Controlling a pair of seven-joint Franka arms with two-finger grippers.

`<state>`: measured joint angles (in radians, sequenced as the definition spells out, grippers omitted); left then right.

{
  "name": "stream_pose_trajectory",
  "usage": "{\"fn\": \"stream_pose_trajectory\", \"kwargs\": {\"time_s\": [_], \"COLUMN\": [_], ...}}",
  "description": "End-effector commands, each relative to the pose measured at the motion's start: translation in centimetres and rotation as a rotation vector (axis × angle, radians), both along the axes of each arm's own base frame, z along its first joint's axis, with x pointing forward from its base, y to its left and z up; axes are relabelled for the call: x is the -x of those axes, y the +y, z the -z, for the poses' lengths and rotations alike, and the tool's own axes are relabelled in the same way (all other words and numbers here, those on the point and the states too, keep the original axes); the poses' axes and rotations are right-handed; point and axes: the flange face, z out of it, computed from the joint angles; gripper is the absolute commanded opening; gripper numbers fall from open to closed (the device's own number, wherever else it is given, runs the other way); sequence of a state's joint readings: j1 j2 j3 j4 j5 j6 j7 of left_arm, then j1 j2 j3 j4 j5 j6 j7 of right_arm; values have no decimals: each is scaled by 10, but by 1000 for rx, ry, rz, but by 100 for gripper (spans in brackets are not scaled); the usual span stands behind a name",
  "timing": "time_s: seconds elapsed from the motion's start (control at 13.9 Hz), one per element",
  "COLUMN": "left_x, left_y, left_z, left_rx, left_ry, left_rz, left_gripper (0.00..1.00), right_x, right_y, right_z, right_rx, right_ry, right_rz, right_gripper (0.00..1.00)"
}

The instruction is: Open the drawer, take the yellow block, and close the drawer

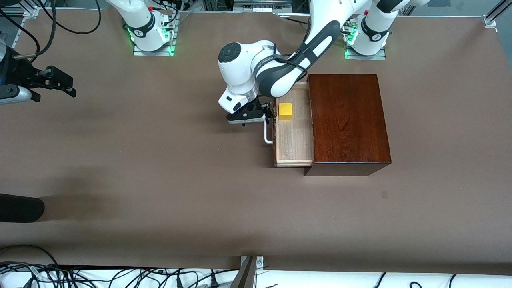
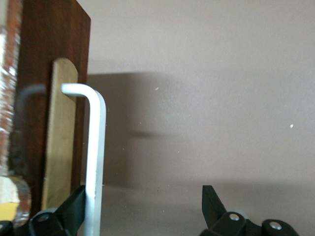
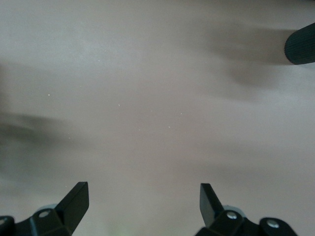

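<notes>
Drawer (image 1: 294,140) out; my left gripper (image 1: 267,116) open at handle (image 2: 96,147), one finger touching; could snag retreating. Yellow block (image 1: 285,111) just beside. Right gripper (image 3: 142,206) open, waiting.

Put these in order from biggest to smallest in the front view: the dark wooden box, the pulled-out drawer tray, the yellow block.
1. Dark wooden box, clearly the biggest.
2. Drawer tray, the pale part showing outside the box.
3. Yellow block, the smallest, sitting in the tray.
All three sit together, so nearness to the camera changes nothing.
</notes>
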<state>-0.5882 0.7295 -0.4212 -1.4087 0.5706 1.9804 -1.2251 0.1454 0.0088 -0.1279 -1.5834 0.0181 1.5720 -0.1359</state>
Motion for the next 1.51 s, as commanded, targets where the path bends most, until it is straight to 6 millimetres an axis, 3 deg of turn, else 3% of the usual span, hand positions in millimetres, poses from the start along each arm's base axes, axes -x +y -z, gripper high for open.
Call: {"fn": "stream_pose_trajectory", "kwargs": {"time_s": [0.0,0.14,0.36,0.72,0.86,1.01,1.15,1.22,1.44], "left_x": [4,8,-15,-65,-75,-85,-94,-97,-117], "left_y": [-3,1,40,153,196,244,294,319,396], "left_z": [-34,-65,-122,-214,-241,-274,-291,-293,-289], "left_rx": [-4,2,14,36,41,80,126,135,158], "left_ry": [2,18,86,193,233,246,288,322,366], "left_rz": [-19,-10,54,183,224,264,258,283,291], "left_gripper": [100,100,100,100,100,100,100,100,100], "right_x": [-2,-2,-2,-4,-3,0,4,2,4], "right_y": [-2,-2,-2,15,26,52,80,95,169], "right_z": [-4,-4,-3,3,2,1,2,10,41], "right_rx": [10,10,12,6,-2,-3,-6,-5,-3], "right_ry": [-2,-2,1,12,9,7,11,28,64], "right_rz": [9,9,9,-34,-51,-101,-145,-181,-306], "right_gripper": [100,100,100,100,100,100,100,100,100]}}
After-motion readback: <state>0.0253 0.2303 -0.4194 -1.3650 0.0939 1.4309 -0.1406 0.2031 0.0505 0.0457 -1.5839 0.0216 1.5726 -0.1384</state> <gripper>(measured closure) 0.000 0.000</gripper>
